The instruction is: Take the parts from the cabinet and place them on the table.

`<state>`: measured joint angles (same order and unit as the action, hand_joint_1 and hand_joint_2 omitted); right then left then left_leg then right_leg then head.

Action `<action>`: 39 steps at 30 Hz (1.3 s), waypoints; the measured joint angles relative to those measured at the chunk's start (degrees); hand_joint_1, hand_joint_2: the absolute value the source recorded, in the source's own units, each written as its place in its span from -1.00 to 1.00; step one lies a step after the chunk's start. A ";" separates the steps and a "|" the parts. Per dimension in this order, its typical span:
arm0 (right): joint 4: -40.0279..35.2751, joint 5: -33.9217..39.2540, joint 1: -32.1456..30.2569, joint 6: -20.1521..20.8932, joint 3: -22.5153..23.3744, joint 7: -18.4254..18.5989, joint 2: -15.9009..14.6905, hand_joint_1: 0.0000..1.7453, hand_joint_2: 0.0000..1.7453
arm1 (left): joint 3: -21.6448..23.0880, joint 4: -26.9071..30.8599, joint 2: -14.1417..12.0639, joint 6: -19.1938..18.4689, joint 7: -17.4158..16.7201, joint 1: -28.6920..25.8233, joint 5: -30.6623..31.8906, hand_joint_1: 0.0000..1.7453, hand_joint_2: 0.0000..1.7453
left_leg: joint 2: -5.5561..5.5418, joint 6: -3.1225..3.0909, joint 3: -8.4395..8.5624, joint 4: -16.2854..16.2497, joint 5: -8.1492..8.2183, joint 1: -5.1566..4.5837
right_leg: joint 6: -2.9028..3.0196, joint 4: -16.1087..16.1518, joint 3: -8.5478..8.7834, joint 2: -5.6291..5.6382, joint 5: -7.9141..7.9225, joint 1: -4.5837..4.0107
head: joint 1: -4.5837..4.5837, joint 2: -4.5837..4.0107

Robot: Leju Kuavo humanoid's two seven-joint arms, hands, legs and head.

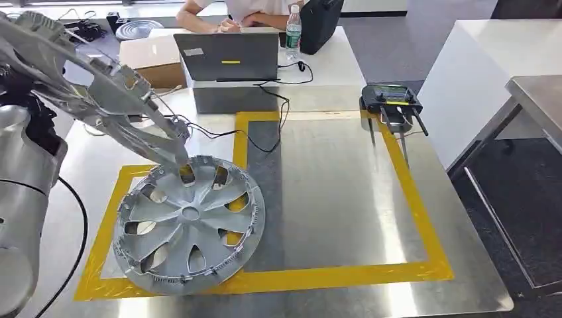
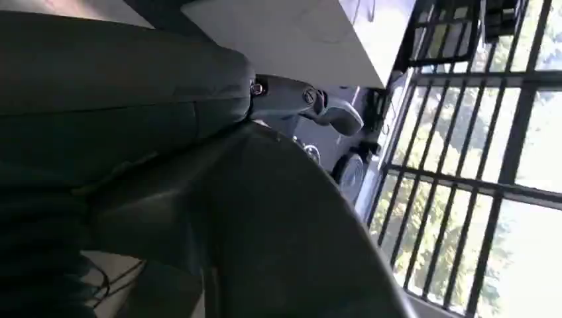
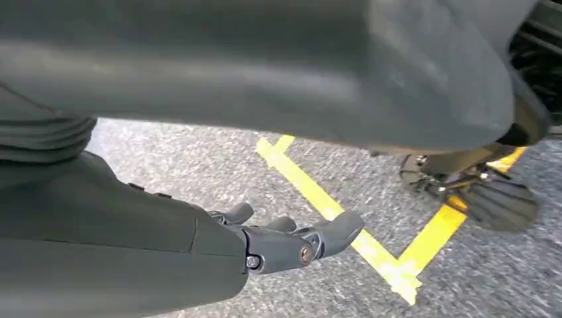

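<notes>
Placing step, by the look of things, with a second wheel cover still in the air. Silver wheel cover down on the steel worktop, back side up, at the near left corner of the yellow tape frame, lower rim overlapping the tape. Left robot hand at the left edge of the head view, holding the second wheel cover, whose edge reaches the far rim of the one on the table. Right robot hand hanging low over grey floor marked with yellow lines, fingers loosely spread, holding nothing.

Next move, as a judgement: set the second cover down on the worktop, let go cleanly, lift the left arm clear without dragging the cover, perhaps nudge it fully inside the tape first, then turn back for another part.

Little to read. Laptop lid with a yellow strip and a small pale sticker, neither legible. Water bottle label too small to make out. Handheld controller at the far right of the frame, screen lit, text unreadable.
</notes>
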<state>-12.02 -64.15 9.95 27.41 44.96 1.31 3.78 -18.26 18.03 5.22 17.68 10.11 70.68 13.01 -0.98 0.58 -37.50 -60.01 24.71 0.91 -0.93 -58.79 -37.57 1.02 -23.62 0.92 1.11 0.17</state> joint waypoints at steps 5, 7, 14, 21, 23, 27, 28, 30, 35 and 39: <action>0.00 0.15 -0.09 0.00 0.00 -0.79 0.02 -1.00 -1.00 | 10.35 0.28 0.33 14.40 -2.66 -0.43 31.82 -1.00 -1.00 | 0.14 -0.01 0.00 0.00 0.02 0.00 | -0.04 0.04 -0.02 0.17 -0.01 -0.02 | 0.02 0.00; 0.00 -0.04 -0.24 0.00 0.00 -0.77 0.02 -1.00 -1.00 | 16.71 0.40 -1.08 9.87 6.05 -0.93 43.75 -1.00 -1.00 | -0.42 -0.04 -0.07 0.07 0.04 0.03 | 0.08 0.01 0.25 -0.44 -0.30 -0.03 | -0.02 0.00; 0.00 0.17 -0.08 0.00 0.00 0.24 0.20 -1.00 -1.00 | 6.10 -0.06 0.27 -10.38 4.92 -2.43 2.88 -1.00 -1.00 | 0.01 0.08 -0.14 0.09 -0.22 0.05 | -0.02 0.01 -0.20 -0.09 0.12 -0.13 | 0.00 0.00; 0.00 0.31 0.05 0.00 0.00 0.06 0.20 -1.00 -1.00 | 5.85 0.61 1.97 4.56 0.29 -1.11 9.94 -1.00 -1.00 | 0.04 0.13 0.02 0.09 -0.15 0.05 | 0.09 0.01 -0.20 -0.04 0.15 -0.06 | 0.00 0.00; 0.00 0.33 0.15 0.00 0.00 -0.31 0.20 -1.00 -1.00 | 12.28 0.63 2.69 13.28 -10.06 -0.42 34.76 -1.00 -1.00 | 0.26 0.13 -0.07 0.08 -0.14 0.03 | 0.08 0.04 -0.36 0.17 0.26 -0.05 | 0.04 0.00; 0.00 0.00 0.05 0.00 0.00 0.33 0.20 -1.00 -1.00 | 26.51 -0.46 -0.40 -0.32 -7.63 -0.82 71.38 -1.00 -1.00 | -0.48 0.41 -0.18 0.26 0.24 -0.05 | 0.54 -0.07 0.40 -0.64 -0.42 0.03 | -0.22 0.00; 0.00 0.02 0.33 0.00 0.00 0.35 0.24 -1.00 -1.00 | 26.83 -0.50 -1.18 -7.26 -5.24 -1.53 73.64 -1.00 -1.00 | 0.12 0.38 0.08 0.26 0.35 -0.22 | 0.45 -0.07 0.48 -0.12 -0.39 0.11 | -0.17 0.00; 0.00 0.00 0.23 0.00 0.00 0.70 0.44 -1.00 -1.00 | 22.98 -0.52 -1.40 -14.40 -2.96 -2.69 67.79 -1.00 -1.00 | 0.52 0.20 0.58 0.26 0.16 -0.34 | 0.04 -0.07 0.13 0.21 -0.03 0.13 | -0.13 0.00; 0.00 -0.07 0.21 0.00 0.00 0.79 0.48 -1.00 -1.00 | 9.01 -0.65 0.00 10.08 -1.57 -1.96 24.80 -1.00 -1.00 | 0.36 0.30 0.16 0.27 -0.09 -0.07 | 0.26 -0.08 -0.31 0.05 0.12 0.05 | -0.18 0.00; 0.00 -0.04 -0.01 0.00 0.00 0.39 0.46 -1.00 -1.00 | 16.13 -0.78 -0.67 5.24 -2.70 -1.62 18.29 -1.00 -1.00 | -0.01 0.21 0.14 0.31 -0.05 -0.03 | 0.15 -0.07 -0.01 -0.30 -0.10 0.00 | -0.17 0.00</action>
<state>-12.02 -64.19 9.93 27.41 44.96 1.71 4.24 -2.13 17.25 4.55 22.92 7.41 69.06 31.29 -1.00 0.80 -37.36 -59.70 24.66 0.88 -0.79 -58.86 -37.58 0.72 -23.71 0.92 0.94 0.17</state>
